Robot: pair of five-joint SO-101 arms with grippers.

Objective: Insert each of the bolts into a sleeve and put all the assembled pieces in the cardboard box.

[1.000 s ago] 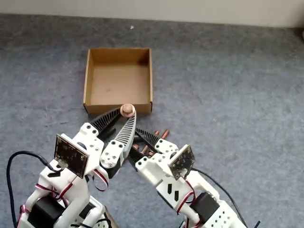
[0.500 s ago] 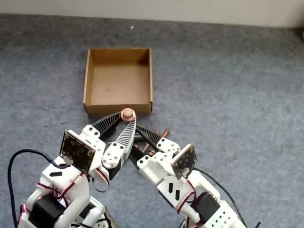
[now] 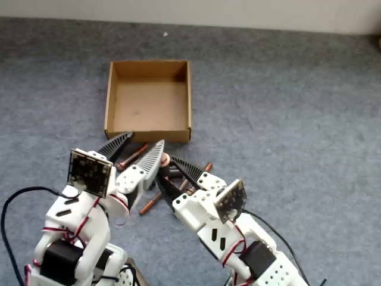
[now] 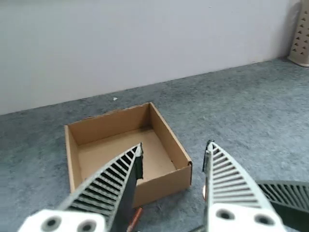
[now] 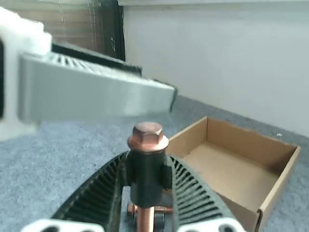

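Bolt [image 5: 147,137] in its sleeve [image 5: 145,181] is clenched by the right gripper [image 5: 146,166]; left gripper [image 4: 175,145] gapes free. Box [image 3: 108,95] holds nothing; loose bolts [image 3: 149,204] wait.

Two white plastic robot arms, the left arm [image 3: 74,238] and right arm [image 3: 238,241], with black servo blocks, red-and-white wires and black cables [image 3: 11,208]. Each carries a square camera board [image 3: 89,173] and tapered, ribbed fingers [image 3: 115,145], black or pale grey.

Soft, even and fairly bright light fills the scene. The cardboard box [image 3: 149,104] holds a dim shadow in its far right corner. The matte grey carpet [image 3: 286,107] is evenly lit, and the wall [image 4: 145,43] is pale.
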